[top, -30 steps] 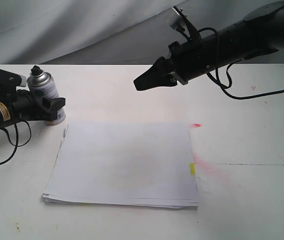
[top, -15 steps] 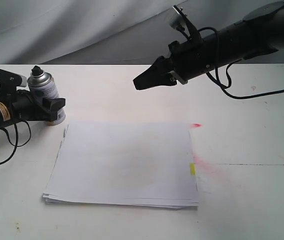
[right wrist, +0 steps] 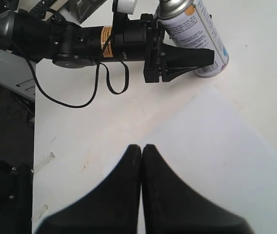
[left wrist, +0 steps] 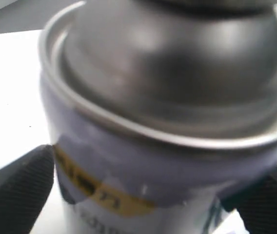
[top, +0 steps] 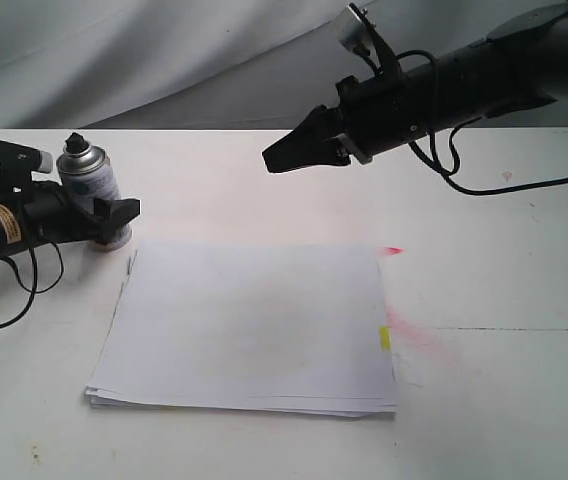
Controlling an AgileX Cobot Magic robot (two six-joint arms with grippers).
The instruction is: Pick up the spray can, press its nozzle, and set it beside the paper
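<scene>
At worktop point(top: 484, 400) left, left fingers point(top: 124, 210) flank the upright can point(top: 86, 185); clamping cannot be told. Right fingers point(top: 279, 158) hover, pressed together.

- The left arm point(top: 4, 225) lies low and level. The left gripper point(top: 130, 209) has its jaws spread either side of the spray can point(top: 89, 185); whether they grip it is unclear.
- The right arm point(top: 484, 80) is raised and angled slightly down, and the right gripper point(top: 269, 163) has its jaws pressed together.

The spray can point(top: 89, 185) stands left behind the paper point(top: 249, 325).
</scene>
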